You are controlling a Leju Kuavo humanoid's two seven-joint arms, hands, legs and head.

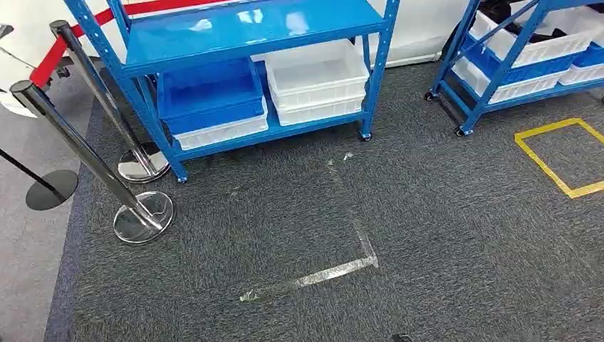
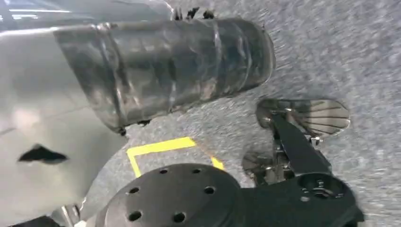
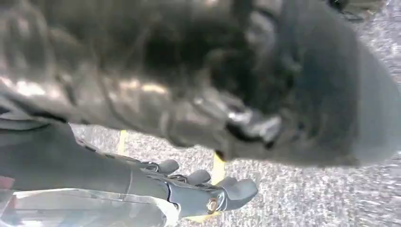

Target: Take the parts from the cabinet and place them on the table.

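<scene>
From the head view, a blue cabinet [image 1: 249, 43] on castors stands on dark grey carpet [image 1: 441, 235]; its lower shelf carries a blue bin [image 1: 210, 96] stacked on a white one, and beside them two stacked white bins [image 1: 317, 78]; the parts themselves cannot be made out inside. A second blue rack [image 1: 513, 64] with more bins stands further right, chrome stanchions [image 1: 139, 210] stand to the left, and a yellow tape square [image 1: 563, 153] marks the floor. In the left wrist view, the left hand's grey ribbed cover [image 2: 179, 61] hangs over carpet; whether its fingers are spread or curled cannot be told. In the right wrist view, the right hand [image 3: 203, 189] hangs over the floor, dark fingers [image 3: 236, 189] loosely extended, slightly apart, holding nothing.
</scene>
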